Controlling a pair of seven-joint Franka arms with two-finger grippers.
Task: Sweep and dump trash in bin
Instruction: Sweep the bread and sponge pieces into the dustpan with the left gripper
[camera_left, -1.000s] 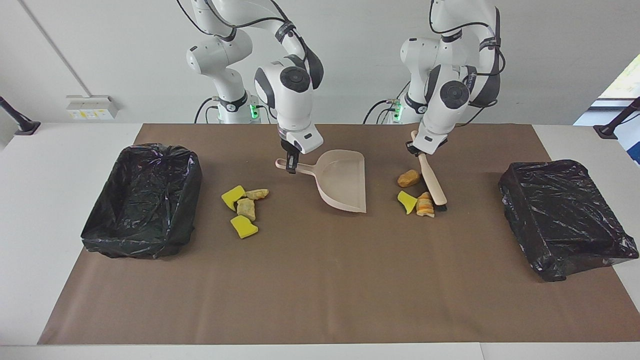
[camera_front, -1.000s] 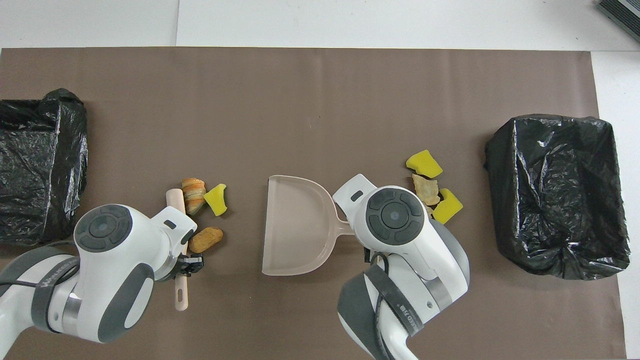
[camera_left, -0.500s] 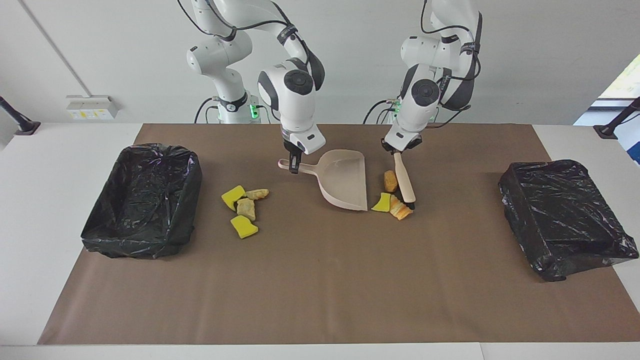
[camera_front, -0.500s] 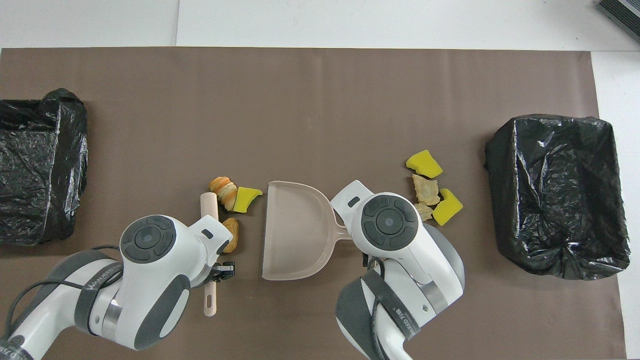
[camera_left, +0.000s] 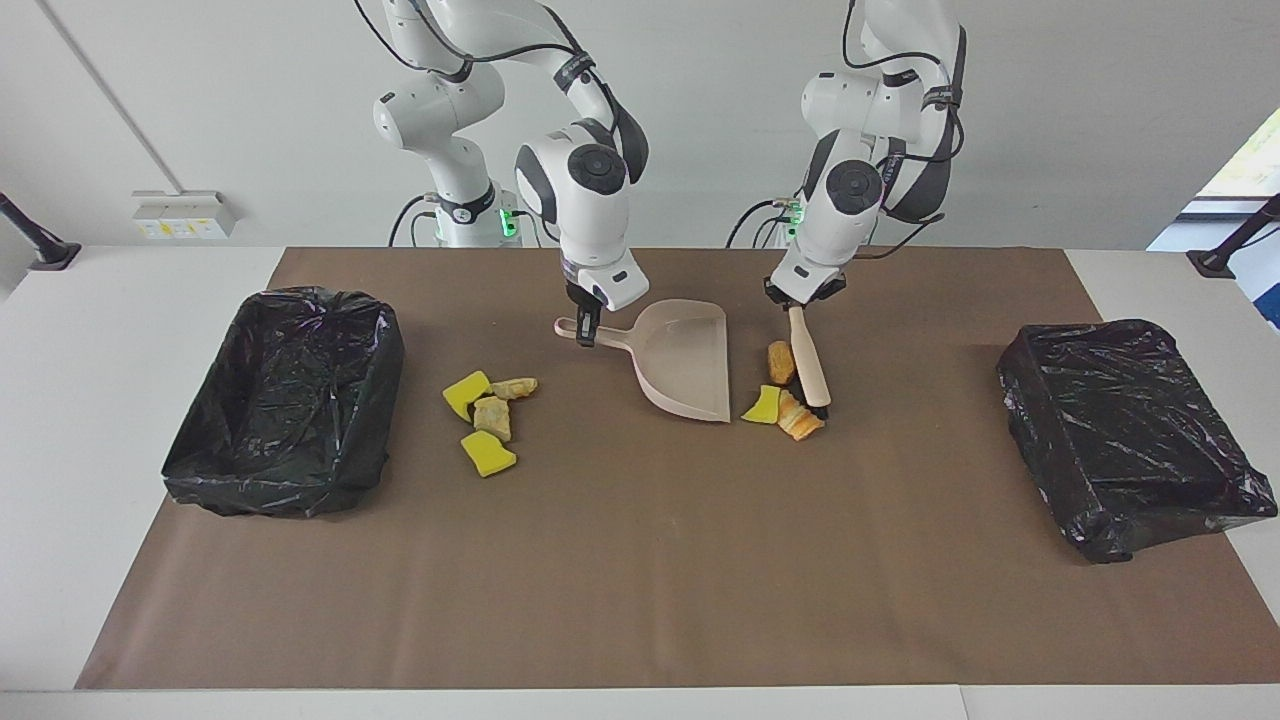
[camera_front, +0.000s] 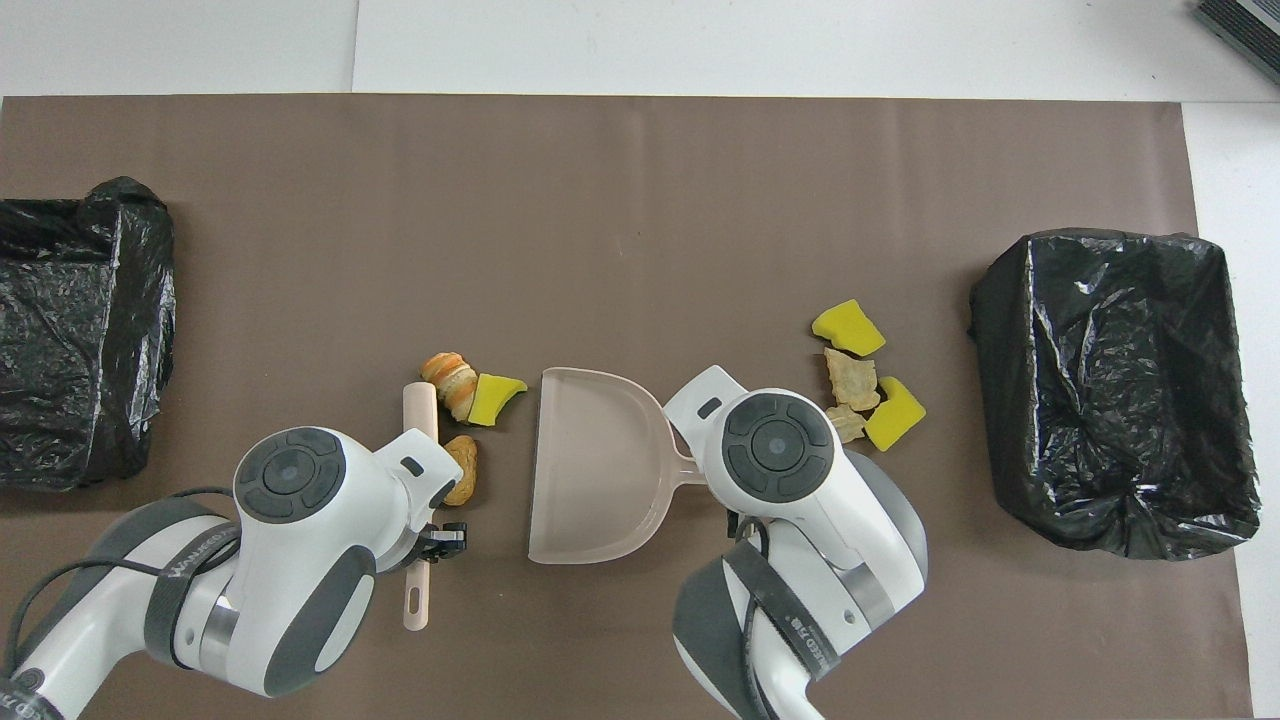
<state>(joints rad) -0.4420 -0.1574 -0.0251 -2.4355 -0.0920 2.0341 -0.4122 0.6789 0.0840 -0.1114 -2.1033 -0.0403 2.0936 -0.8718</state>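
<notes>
Pink dustpan (camera_left: 685, 358): we are pinching its handle with right gripper (camera_left: 586, 336).
Brush (camera_left: 808, 362): we are clamping it in left gripper (camera_left: 797, 305), beside dustpan, touching trash (camera_left: 783, 403).

Only the grey bands on the 2 arms carry print: white capital lettering on the left arm's band (camera_front: 205, 562) and on the right arm's band (camera_front: 805, 643) (too small and slanted to spell out). Nothing else is readable.
</notes>
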